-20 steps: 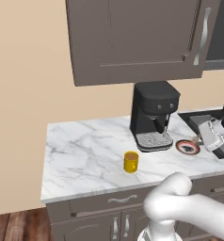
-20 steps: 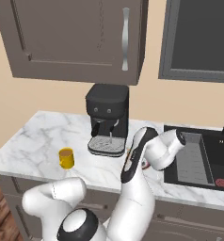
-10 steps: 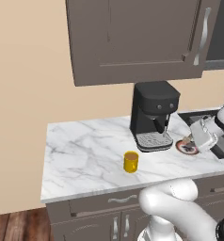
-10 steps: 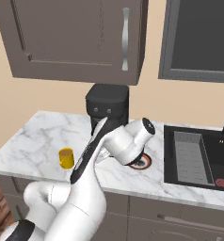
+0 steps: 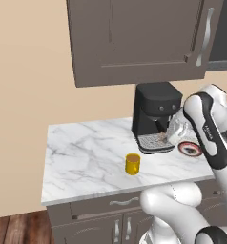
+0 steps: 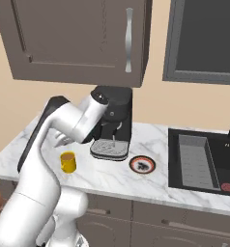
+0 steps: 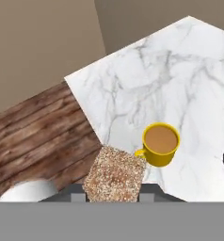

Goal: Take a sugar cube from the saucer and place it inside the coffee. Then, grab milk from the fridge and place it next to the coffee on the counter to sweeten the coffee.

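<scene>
My gripper point(image 7: 115, 189) is shut on a brown speckled sugar cube point(image 7: 116, 173), which shows in the hand view between the two fingertips. Just beyond the cube stands the coffee point(image 7: 160, 143), a yellow mug of light brown liquid, on the white marble counter point(image 7: 180, 70). In the base views the gripper point(image 5: 174, 132) point(image 6: 63, 141) hangs above the counter, short of the coffee point(image 5: 132, 163) point(image 6: 67, 161). The saucer point(image 5: 190, 148) point(image 6: 142, 164) lies to the right of the coffee machine's tray. The milk and the fridge are out of view.
A black coffee machine point(image 5: 156, 116) point(image 6: 112, 123) stands at the back of the counter between mug and saucer. Dark wall cabinets point(image 5: 134, 38) hang overhead. A black sink point(image 6: 196, 159) lies at the right. Wooden floor point(image 7: 34, 136) shows past the counter's edge.
The arm has swung left from the saucer towards the mug, carrying the sugar cube. The mug, saucer and base have not moved.
</scene>
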